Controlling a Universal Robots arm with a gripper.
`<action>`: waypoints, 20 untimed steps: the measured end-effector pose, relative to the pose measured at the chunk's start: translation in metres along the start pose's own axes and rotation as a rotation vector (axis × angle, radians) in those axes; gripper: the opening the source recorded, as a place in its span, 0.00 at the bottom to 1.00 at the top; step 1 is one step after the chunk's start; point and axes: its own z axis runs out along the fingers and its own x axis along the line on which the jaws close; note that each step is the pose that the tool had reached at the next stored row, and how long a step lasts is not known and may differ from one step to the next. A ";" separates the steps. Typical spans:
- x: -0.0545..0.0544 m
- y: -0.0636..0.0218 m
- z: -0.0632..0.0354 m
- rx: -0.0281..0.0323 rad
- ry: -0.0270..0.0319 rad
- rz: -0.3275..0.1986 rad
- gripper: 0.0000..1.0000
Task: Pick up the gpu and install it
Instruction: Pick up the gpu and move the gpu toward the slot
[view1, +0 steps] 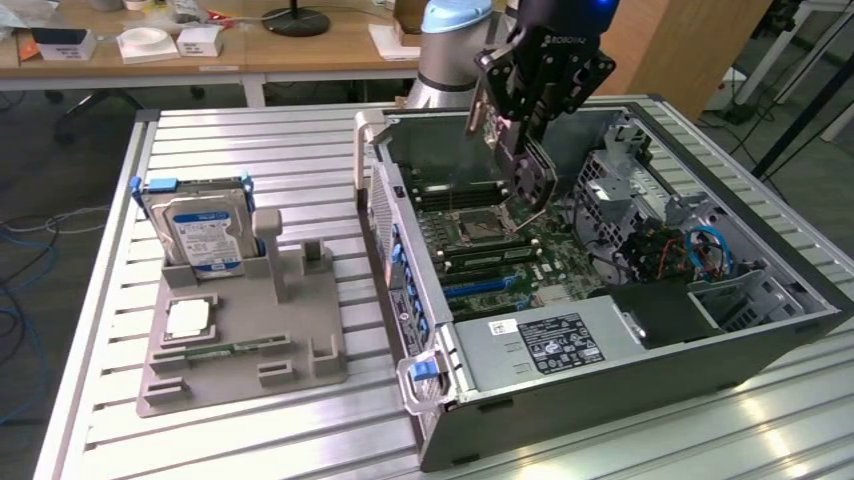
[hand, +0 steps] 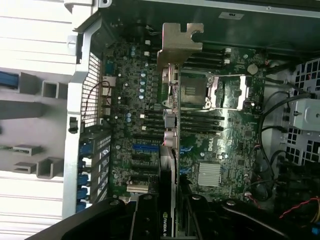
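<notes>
One gpu (view1: 531, 180), held edge-on in the claw (view1: 511, 140), which is clamped shut on it. It hangs directly beneath the fingers, above the motherboard (hand: 135, 100) in the open computer case (view1: 641, 370). Its long axis points away from the claw, metal bracket (hand: 180, 45) at the far end.

A blue-labelled hard drive (view1: 200, 235) stands upright in a grey holder (view1: 220, 395) on the slatted table (view1: 254, 140).
</notes>
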 end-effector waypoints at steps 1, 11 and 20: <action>-0.002 0.0004 0.0000 0.0000 0.0000 0.001 0.26; -0.018 0.0054 0.0003 0.0000 -0.0001 0.005 0.26; -0.035 0.0064 0.0004 -0.0001 0.0000 0.006 0.26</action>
